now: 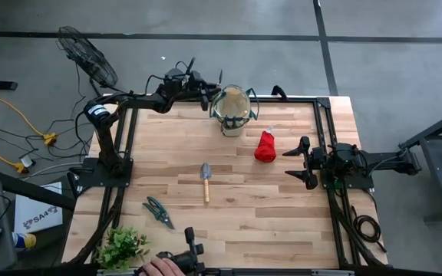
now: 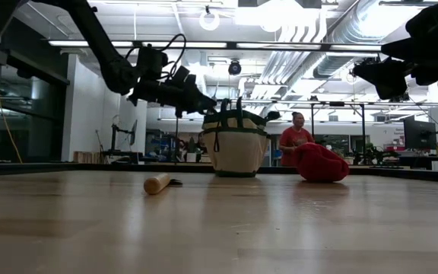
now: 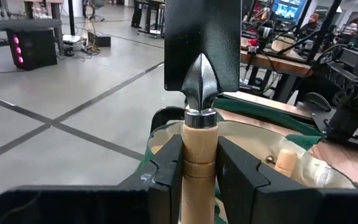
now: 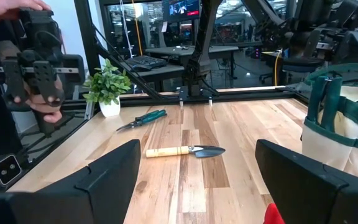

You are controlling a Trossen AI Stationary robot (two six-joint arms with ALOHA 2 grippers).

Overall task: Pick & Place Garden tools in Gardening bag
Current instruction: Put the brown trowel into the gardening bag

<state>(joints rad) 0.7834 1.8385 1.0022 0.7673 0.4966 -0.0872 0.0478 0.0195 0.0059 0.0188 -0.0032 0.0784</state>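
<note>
One canvas bag (image 1: 232,126) at the far edge. Three wooden-handled tools: one trowel (image 1: 205,182) mid-table, one black-bladed tool (image 3: 201,56) above the bag, one handle (image 3: 284,160) inside it. One pair of shears (image 1: 157,211), one red bundle (image 1: 265,146), one plant (image 1: 123,245), two robot arms: left arm (image 1: 133,100), right arm (image 1: 378,162)

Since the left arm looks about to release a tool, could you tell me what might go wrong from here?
The left gripper holds a wooden-handled tool at the gardening bag rim, not centred over the opening; released now, it could catch the rim or tip the bag. A handle already inside may block it.
</note>
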